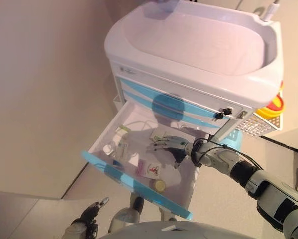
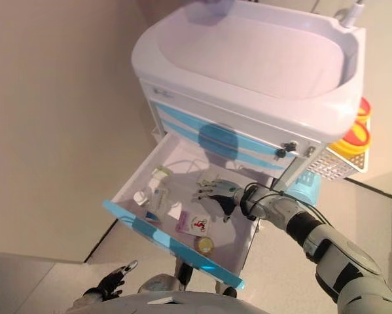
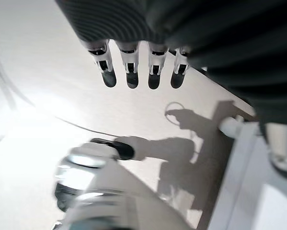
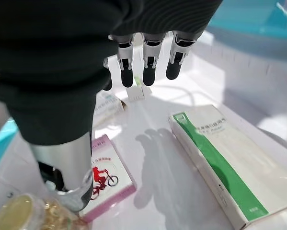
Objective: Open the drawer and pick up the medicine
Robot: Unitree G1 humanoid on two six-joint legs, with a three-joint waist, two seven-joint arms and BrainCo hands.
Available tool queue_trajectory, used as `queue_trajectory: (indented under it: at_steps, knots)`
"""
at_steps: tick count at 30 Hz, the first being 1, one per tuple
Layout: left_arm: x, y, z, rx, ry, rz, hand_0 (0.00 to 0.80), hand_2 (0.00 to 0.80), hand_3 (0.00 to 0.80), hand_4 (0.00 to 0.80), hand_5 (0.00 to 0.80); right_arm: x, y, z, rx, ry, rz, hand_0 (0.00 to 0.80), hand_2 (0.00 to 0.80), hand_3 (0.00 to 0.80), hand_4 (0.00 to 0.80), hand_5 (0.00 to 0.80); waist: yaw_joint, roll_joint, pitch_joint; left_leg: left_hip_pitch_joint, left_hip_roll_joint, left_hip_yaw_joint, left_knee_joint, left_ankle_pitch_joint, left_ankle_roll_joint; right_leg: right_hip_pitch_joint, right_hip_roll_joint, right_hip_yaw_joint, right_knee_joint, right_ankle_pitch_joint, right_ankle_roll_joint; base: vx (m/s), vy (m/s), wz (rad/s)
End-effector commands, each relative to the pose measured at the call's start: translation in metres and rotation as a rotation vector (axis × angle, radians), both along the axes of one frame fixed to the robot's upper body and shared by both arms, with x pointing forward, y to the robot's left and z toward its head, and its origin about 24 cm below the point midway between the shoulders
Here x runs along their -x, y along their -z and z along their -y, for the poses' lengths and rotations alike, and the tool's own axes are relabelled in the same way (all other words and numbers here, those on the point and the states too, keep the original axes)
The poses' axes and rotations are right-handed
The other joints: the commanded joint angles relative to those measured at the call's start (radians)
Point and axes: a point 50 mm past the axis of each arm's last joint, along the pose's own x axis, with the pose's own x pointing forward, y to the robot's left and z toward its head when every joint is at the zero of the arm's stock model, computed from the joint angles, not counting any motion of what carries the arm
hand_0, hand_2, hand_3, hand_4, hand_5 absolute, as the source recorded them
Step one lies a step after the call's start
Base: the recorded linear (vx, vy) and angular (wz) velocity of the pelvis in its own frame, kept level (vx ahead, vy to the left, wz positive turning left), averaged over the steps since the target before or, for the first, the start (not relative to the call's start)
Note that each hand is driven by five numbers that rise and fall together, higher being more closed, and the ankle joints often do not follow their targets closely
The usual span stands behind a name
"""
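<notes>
Half of the job looks done: the cart (image 1: pixel 198 55), a white trolley with a tub-shaped top, has its drawer (image 1: pixel 139 186) pulled well out, blue front edge toward the robot. What is left is the pick itself, and no medicine is in either hand yet.

Inside the drawer lies the medicine in several packs. The largest is a white box with a green stripe (image 4: pixel 220 163), lying flat on the drawer floor beside the right hand. Next comes a pink and white box (image 4: pixel 107 179) with a red figure printed on it, close under the thumb. A white bottle (image 1: pixel 108 149) and some smaller packs (image 1: pixel 123 148) sit toward the drawer's left end, and a small yellow-capped jar (image 1: pixel 159 185) stands near the front edge.

The right hand (image 1: pixel 164 146) hovers over the middle of the drawer with its fingers (image 4: pixel 146 72) straight and spread, touching nothing as far as I can tell. Which pack it is meant to take I cannot say.

The left hand (image 1: pixel 88 218) hangs low beside the robot, well apart from the cart, fingers relaxed and empty.

Off the cart's right side hang a wire basket (image 1: pixel 258 124) and a yellow bin (image 1: pixel 272 107), clear of the reach. In my judgement the crowding of packs is the main obstacle: fingers closing on one may nudge its neighbours.
</notes>
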Motion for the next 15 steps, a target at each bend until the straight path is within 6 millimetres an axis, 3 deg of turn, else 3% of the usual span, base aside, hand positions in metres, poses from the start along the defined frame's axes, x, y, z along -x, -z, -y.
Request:
queue_trajectory:
  at_steps: [1, 5, 9, 15]
  knots:
    - [-0.022, -0.014, -0.01, 0.113, -0.131, 0.21, 0.0, 0.0, 0.0, 0.0, 0.0, -0.002, -0.006, -0.008, -0.077, 0.011, 0.052, 0.0, 0.0, 0.0, 0.0, 0.0, 0.043, -0.024, -0.019, -0.025, -0.047, -0.005, 0.006, -0.042, 0.015, -0.049, -0.052, 0.005, 0.078, 0.027, 0.048, 0.01, -0.057, 0.18]
    - [-0.038, -0.029, -0.005, 0.288, -0.223, 0.422, 0.0, 0.0, 0.0, 0.0, 0.0, 0.004, 0.008, 0.007, -0.076, 0.082, 0.04, 0.0, 0.0, 0.0, 0.0, 0.0, 0.068, -0.026, -0.011, -0.031, -0.049, -0.022, 0.008, -0.035, 0.014, -0.044, -0.054, -0.015, 0.077, 0.03, 0.048, 0.006, -0.051, 0.26]
    - [-0.044, -0.038, -0.007, 0.364, -0.254, 0.518, 0.0, 0.0, 0.0, 0.0, 0.0, 0.008, 0.015, 0.016, -0.065, 0.108, 0.026, 0.0, 0.0, 0.0, 0.0, 0.0, 0.075, -0.024, -0.007, -0.034, -0.05, -0.028, 0.009, -0.032, 0.017, -0.045, -0.053, -0.017, 0.083, 0.029, 0.046, -0.006, -0.023, 0.08]
    - [-0.038, -0.037, -0.024, 0.237, -0.29, 0.468, 0.0, 0.0, 0.0, 0.0, 0.0, 0.013, 0.023, 0.017, -0.072, 0.09, -0.001, 0.0, 0.0, 0.0, 0.0, 0.0, 0.079, -0.024, -0.005, -0.037, -0.048, -0.031, 0.011, -0.03, 0.016, -0.046, -0.052, -0.015, 0.087, 0.025, 0.045, -0.003, -0.011, 0.0]
